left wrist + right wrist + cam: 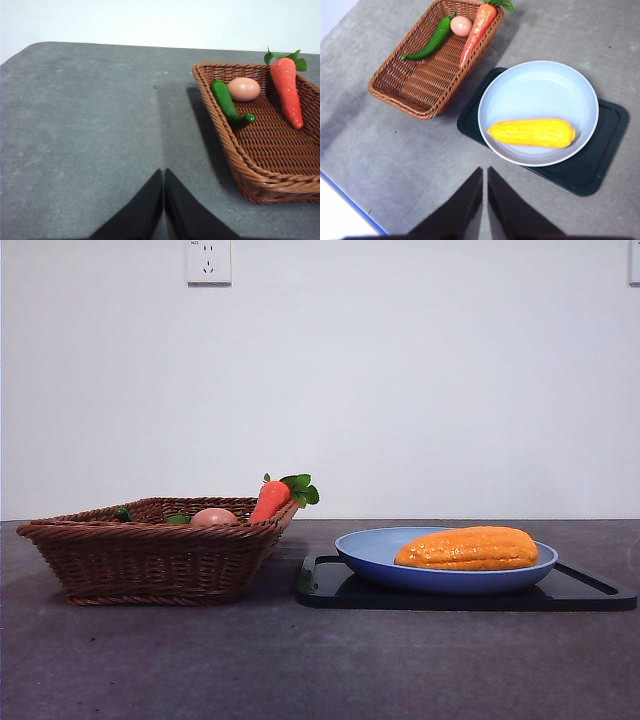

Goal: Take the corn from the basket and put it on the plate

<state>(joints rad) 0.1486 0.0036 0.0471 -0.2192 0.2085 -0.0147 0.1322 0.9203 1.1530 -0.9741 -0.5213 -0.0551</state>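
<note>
Front view, near to far: bare grey table (pixel 320 660), then black tray (pixel 590 592) carrying blue plate (pixel 370 550), with basket (pixel 150 560) just beside tray.

Corn (pixel 467 548) lying flat inside plate, lengthwise, clear of the rim on both ends; well apart from basket. Confirmed from above in right wrist view: corn (pixel 532 132) fully within plate (pixel 540 85), nothing gripping it.

Basket, beyond plate in right wrist view: carrot (pixel 476 31) leaning on the rim nearest plate, egg (pixel 461 25) next to it, green pepper (pixel 431 42) on the far side of the egg. No corn left there.

Right gripper (pixel 485 200) raised over table beside plate, jaws closed together, empty. Left gripper (pixel 163 205) also closed and empty, over bare table on the side of basket (pixel 235 150) away from plate.

Judgement: placement looks done; step in hand is clearing off. To do well: keep both arms high and away from plate, avoid brushing rim or tray, leave corn undisturbed and centred.
</note>
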